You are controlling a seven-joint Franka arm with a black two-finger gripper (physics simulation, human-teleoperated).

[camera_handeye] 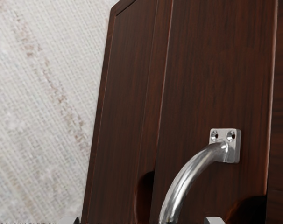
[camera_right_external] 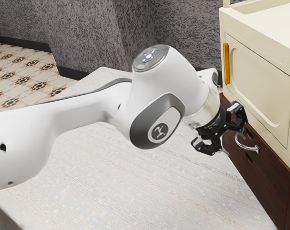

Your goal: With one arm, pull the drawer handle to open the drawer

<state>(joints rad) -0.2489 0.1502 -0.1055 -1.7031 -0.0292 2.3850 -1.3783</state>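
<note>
Handle: the curved silver metal handle [camera_handeye: 181,182] is on the front of the dark brown wooden drawer [camera_handeye: 211,70]; I see one end fixed by a small square plate [camera_handeye: 233,154]
Fingers: I have the black fingers [camera_right_external: 206,146] apart, close to the handle and not clamped on it; I cannot tell whether either touches it
Cabinet: the cream boxy cabinet [camera_right_external: 260,86] sits above the drawer, with an upright yellow-orange handle [camera_right_external: 226,63]
Table: the pale, streaked table [camera_right_external: 183,191] lies beside the drawer
</note>
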